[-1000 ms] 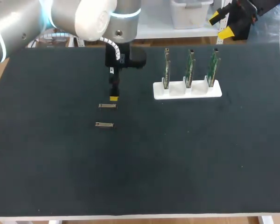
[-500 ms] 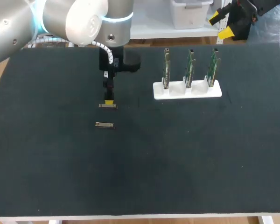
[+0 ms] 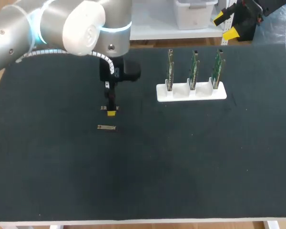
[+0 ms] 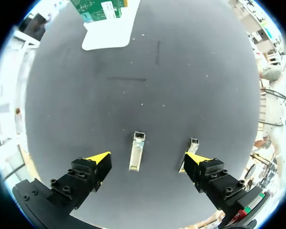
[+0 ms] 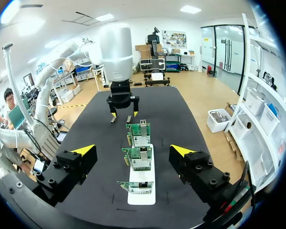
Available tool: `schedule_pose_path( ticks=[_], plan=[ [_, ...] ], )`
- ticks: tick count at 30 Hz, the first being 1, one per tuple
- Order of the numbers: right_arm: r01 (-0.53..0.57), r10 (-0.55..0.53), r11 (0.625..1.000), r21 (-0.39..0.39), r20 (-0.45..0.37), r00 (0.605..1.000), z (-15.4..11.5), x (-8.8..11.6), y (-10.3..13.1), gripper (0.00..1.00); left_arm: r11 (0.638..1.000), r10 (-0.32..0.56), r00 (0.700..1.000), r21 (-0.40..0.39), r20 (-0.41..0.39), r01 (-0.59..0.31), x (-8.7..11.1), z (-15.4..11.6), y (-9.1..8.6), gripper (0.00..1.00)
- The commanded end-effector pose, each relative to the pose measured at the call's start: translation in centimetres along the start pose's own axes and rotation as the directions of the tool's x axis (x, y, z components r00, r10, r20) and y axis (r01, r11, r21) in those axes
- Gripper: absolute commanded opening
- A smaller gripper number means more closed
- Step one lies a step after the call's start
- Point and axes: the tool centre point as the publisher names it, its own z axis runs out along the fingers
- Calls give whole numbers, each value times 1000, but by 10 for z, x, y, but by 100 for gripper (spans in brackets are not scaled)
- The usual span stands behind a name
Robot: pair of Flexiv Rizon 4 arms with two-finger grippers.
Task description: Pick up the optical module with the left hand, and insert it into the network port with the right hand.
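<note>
Two small metal optical modules lie on the black table. My left gripper [image 3: 112, 110] hangs open over the farther module [image 3: 105, 108], which lies lengthwise between its fingers [image 4: 137, 150] without touching either. The nearer module [image 3: 107, 127] lies just beside one yellow fingertip [image 4: 195, 158]. A white holder [image 3: 191, 93] carries three upright green network boards [image 3: 193, 69]. My right gripper [image 3: 226, 26] stays open beyond the table's far right edge, well away from the holder, and looks along the row of boards [image 5: 139, 159].
The holder [image 5: 147, 191] stands at the back right of the table, about a hand's width right of the left gripper [image 5: 123, 107]. The black mat [image 3: 181, 167] stretches wide in front of the modules and the holder.
My left gripper has come down and shifted slightly toward the near side, so its fingers now straddle the farther module. The right arm has not moved.
</note>
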Motion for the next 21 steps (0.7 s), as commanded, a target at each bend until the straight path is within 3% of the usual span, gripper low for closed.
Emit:
schedule_pose_path(
  ticks=[1, 21],
  plan=[
    [-1, 1, 997, -82, 0, 1000, -2, -1, -7, 100, 1000, -2, 1000, 4, 13, 2, 1, 6, 1, 100],
    [-1, 1, 997, -82, 0, 1000, -2, -1, -7, 100, 998, 69, 998, 12, 1, -69, 3, 17, 21, 100]
  ],
)
